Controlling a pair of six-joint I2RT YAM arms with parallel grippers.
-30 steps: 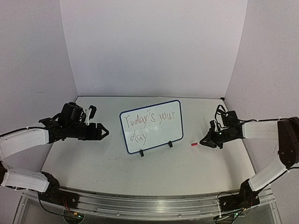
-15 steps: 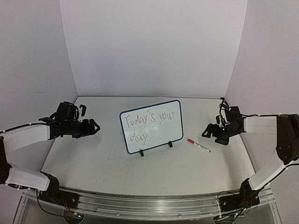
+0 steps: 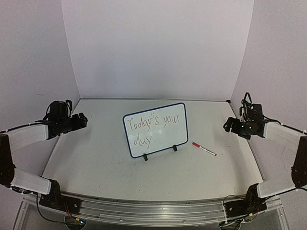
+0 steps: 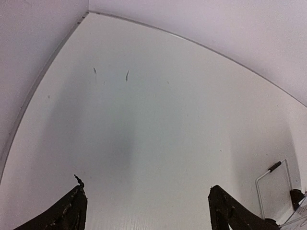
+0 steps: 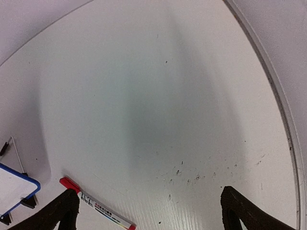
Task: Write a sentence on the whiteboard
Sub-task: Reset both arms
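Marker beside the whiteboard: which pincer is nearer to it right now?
Right. The right pincer is open just right of the marker, not touching it; the left pincer is far off on the other side of the whiteboard.

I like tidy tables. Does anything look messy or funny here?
Only small things. The thin white marker pen with a red end lies loose on the white table, right of the blue-framed white whiteboard. The board stands turned at a slant to the table's edge. Nothing looks spilled or broken.
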